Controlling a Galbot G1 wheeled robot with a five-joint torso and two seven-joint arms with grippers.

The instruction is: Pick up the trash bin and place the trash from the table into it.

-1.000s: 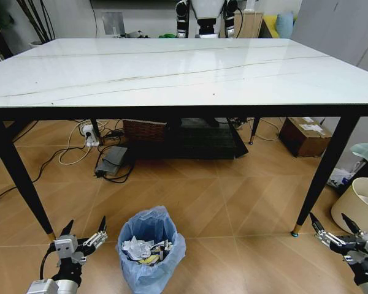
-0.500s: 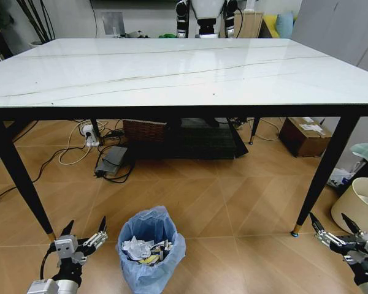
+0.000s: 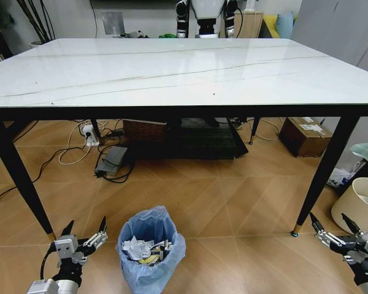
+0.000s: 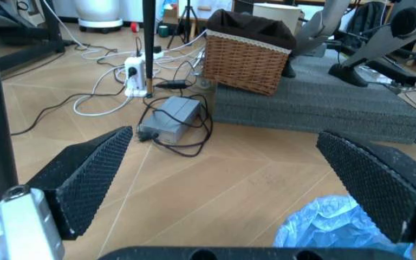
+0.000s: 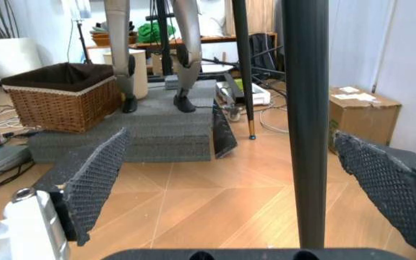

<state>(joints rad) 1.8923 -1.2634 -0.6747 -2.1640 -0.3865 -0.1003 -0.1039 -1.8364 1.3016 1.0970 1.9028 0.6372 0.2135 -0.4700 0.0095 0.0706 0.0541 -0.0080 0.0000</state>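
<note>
Down low, closest to me, the left end effector (image 3: 83, 240) hangs just above the wooden floor with its two black fingers spread wide apart and nothing between them. Right beside it, toward the robot's middle, stands the small round trash bin with the crinkly blue plastic bag (image 3: 151, 248). The bin stands straight up, with its open mouth facing the ceiling. Inside it I can see a pile of white paper scraps and a bit of yellow wrapper (image 3: 142, 250). In the left wrist view a corner of the blue bag (image 4: 335, 225) peeks in next to one finger, so the bin is off to the side of the fingers, not between them.

The right end effector (image 3: 338, 231) is low too, far over on the other side, and its fingers are spread wide and hold nothing. It is well apart from the bin, close to a thin black leg of the counter (image 3: 324, 176). So the left arm is much nearer to the bin. I think the left arm would have to go sideways toward the bin's rim to grab it.

Farther back and higher up is the big counter with the white marble top (image 3: 184, 70). Its top looks bare, with no litter on it that I can see.
</note>
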